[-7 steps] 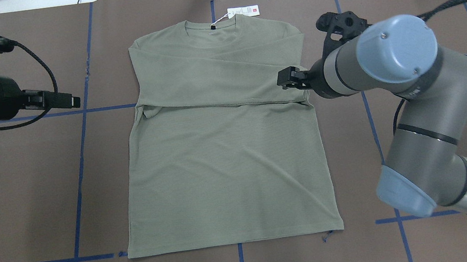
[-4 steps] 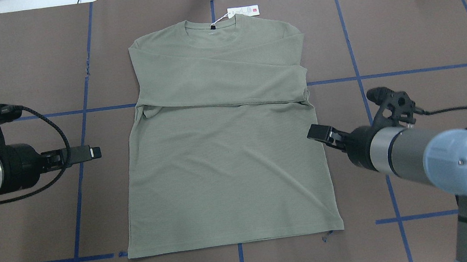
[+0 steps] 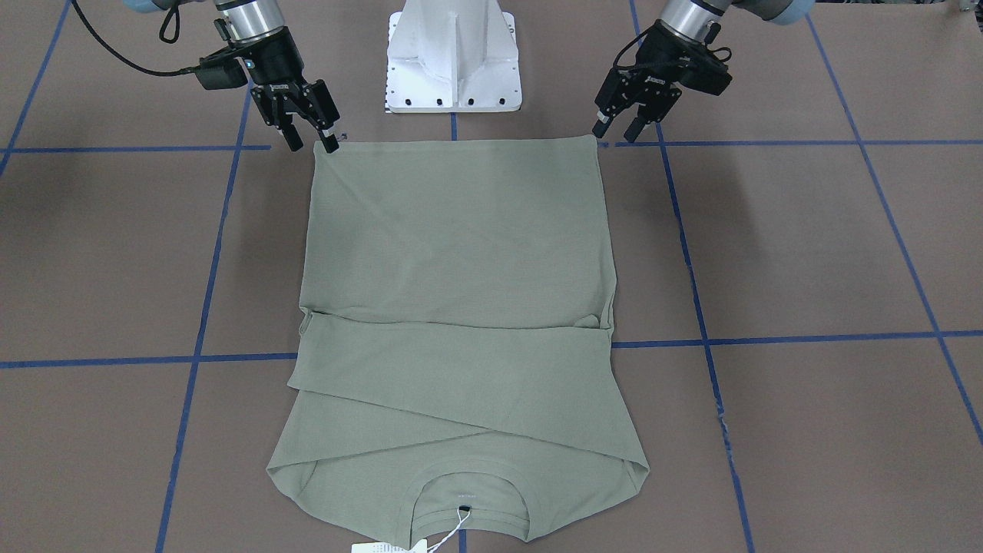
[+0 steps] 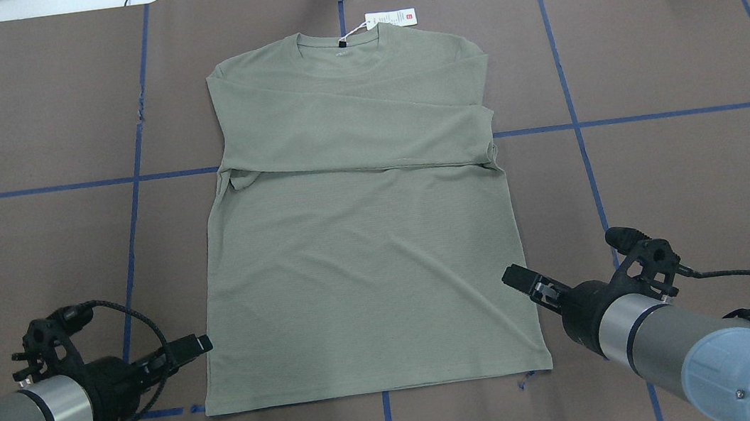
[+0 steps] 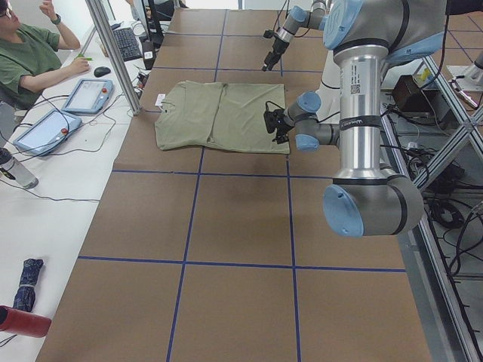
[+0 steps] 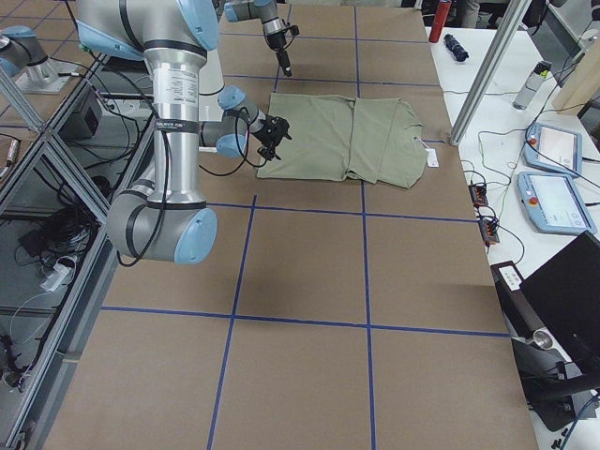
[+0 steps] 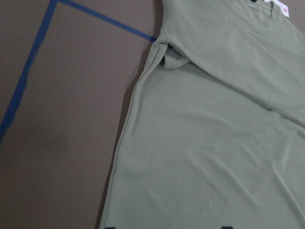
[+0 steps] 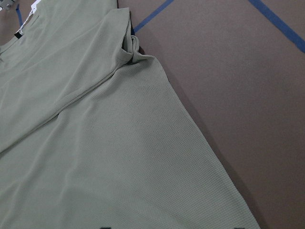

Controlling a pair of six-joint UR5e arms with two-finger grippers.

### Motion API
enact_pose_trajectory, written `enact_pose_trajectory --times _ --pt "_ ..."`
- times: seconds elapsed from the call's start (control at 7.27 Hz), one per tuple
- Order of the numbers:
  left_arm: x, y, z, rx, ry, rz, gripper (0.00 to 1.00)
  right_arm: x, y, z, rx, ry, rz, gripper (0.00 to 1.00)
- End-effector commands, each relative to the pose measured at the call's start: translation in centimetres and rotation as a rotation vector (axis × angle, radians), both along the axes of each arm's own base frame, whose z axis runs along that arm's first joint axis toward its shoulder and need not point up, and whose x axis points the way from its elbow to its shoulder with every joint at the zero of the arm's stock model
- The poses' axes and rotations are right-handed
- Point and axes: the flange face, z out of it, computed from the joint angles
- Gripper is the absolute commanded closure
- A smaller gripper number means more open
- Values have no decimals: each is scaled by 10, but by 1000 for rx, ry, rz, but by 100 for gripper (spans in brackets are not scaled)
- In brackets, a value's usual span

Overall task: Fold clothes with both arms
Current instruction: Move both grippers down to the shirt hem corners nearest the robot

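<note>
Shirt: sage green, lying flat on the brown tabletop. Collar points away from the robot, hem toward the white base pedestal. Both long sleeves are folded across the chest and overlap in a band above mid-body. The lower body shows only shallow wrinkles. The white hang tag lies on the tabletop just past the collar, on its string.

Left claw: fingers spread, nothing between them. It sits low, just beside the shirt's hem corner on the robot's left. It does not touch the cloth. The left wrist view looks along the shirt's left side seam up to the tucked sleeve fold, with two dark fingertips well apart at the bottom edge.

Right claw: fingers also spread and holding nothing, at the opposite hem corner. One fingertip is above the edge of the fabric, not touching it. In the overhead view it overlaps the shirt's right side edge a little above the hem. The right wrist view shows the right side seam and the sleeve fold.

Blue tape lines grid the tabletop. An operator in green sits at the side desk.
</note>
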Motion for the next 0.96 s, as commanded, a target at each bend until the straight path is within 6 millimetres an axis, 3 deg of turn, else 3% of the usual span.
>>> enact_pose_trajectory --times 0.0,0.28,0.41,0.83 --pt "24 18 24 -31 -30 -25 26 -2 2 1 0 0 4 9" --pt "35 28 29 -30 -38 -2 26 -2 2 1 1 0 6 9" --pt "51 29 30 -28 -38 -3 26 -2 2 1 1 0 6 8" --pt "57 30 33 -25 -44 0 26 -3 4 0 9 1 12 8"
